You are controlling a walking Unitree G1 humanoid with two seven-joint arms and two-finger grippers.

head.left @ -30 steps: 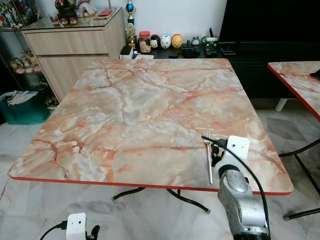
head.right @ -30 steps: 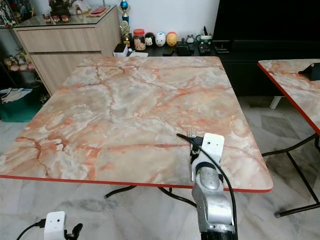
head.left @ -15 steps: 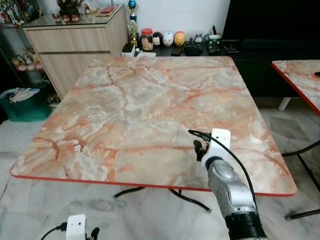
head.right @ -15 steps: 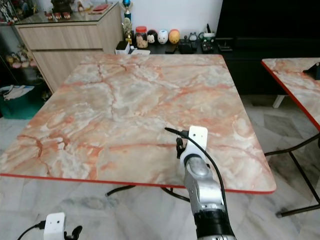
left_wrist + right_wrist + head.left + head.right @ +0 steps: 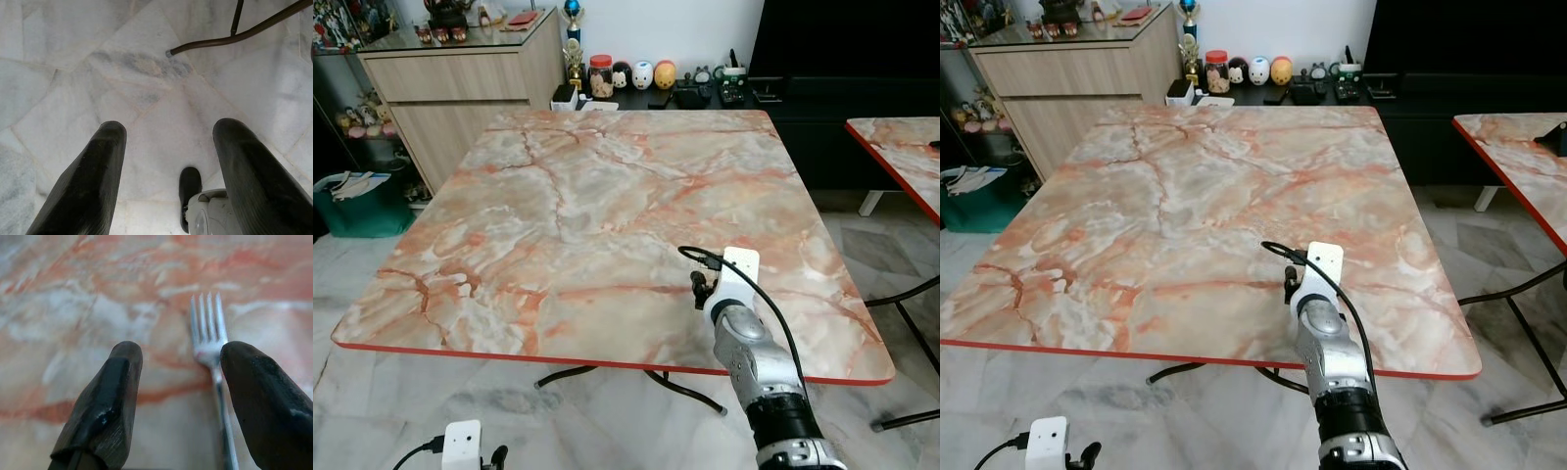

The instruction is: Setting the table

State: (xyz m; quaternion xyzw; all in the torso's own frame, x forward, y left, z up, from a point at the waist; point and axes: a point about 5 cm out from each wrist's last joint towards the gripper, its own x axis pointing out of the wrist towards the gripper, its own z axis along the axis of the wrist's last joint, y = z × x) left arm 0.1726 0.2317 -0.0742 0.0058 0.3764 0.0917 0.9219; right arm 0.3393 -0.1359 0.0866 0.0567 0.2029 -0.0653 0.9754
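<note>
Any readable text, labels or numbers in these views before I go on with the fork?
None can be read.
Jar on the low shelf behind the table: any label is too small to read.
Round figurines beside it: faces painted on, no words.
Fork before the right tool: no marking visible.

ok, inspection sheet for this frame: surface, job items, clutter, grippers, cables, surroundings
Surface: marble table, red edge, bare top.
Job's things: fork flat on the table, tines pointing away from the gripper.
Clutter: nothing seen on the table.
Grippers: right gripper open over the table, fork near one finger, not gripped; left gripper open, hanging over the floor.
Cables: black cable looped along the right wrist.
Surroundings: sideboard, jar and figurines behind, second table to the right.
</note>
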